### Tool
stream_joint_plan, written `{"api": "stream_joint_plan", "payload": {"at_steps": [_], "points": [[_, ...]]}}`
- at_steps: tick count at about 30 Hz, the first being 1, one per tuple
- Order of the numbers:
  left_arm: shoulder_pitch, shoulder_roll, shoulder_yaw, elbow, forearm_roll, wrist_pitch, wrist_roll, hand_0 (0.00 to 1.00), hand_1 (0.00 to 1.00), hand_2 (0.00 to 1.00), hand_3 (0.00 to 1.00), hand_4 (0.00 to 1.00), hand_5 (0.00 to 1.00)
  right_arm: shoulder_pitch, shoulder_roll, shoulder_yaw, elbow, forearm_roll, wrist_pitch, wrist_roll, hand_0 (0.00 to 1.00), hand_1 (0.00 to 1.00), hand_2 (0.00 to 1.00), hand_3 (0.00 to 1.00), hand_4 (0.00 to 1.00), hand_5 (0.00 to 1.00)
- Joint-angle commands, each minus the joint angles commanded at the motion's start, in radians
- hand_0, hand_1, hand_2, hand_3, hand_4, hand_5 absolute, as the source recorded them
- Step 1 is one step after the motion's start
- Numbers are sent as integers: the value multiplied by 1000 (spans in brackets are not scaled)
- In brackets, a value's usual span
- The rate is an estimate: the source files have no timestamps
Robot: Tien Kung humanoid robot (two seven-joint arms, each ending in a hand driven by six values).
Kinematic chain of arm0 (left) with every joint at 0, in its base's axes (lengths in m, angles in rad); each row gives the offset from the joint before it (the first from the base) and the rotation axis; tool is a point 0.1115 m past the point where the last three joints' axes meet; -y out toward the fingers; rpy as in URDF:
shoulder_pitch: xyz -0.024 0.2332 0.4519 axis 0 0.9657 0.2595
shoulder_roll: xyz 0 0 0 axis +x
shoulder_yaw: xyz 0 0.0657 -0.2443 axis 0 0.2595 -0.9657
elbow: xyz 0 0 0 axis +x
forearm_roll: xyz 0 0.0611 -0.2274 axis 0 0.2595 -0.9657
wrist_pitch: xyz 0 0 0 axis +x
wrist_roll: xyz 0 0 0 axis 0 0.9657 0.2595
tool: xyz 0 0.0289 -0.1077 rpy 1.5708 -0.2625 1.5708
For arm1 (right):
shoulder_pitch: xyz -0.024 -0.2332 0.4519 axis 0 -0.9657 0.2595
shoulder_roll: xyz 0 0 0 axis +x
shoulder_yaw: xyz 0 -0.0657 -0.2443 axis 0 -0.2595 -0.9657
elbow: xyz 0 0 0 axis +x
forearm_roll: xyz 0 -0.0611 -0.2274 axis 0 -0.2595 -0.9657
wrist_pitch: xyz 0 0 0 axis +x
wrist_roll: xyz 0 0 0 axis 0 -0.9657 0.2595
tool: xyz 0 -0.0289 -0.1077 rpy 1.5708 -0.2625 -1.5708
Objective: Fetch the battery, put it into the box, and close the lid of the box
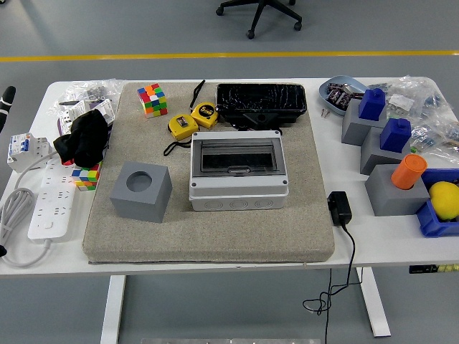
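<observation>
Nearest us on the white counter (215, 261) lies a beige mat (208, 229), and on it sits the grey box (238, 170), its clear lid (237, 156) down flat. Left of it, also on the mat, stands a grey cube (140, 190) with a round hole in its top. A black adapter (338, 208) rests just off the mat's right edge, its cable hanging over the counter's near edge. Beyond the box we see two yellow tape measures (192, 120), a black tray (262, 102) and a colour cube (152, 99). We cannot pick out the battery with any certainty. At the left edge only a black tip of the left arm (6, 100) shows; its fingers are hidden, so we cannot tell their state.
</observation>
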Motion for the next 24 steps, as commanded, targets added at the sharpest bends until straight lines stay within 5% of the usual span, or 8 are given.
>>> {"api": "stream_joint_plan", "payload": {"at_steps": [24], "points": [[-1,2,-4,5,5,-8,-7,998,975,968,950,998,998,0,-5,-10,-1,7,-2,-2,825,809,776,806,998,998]]}}
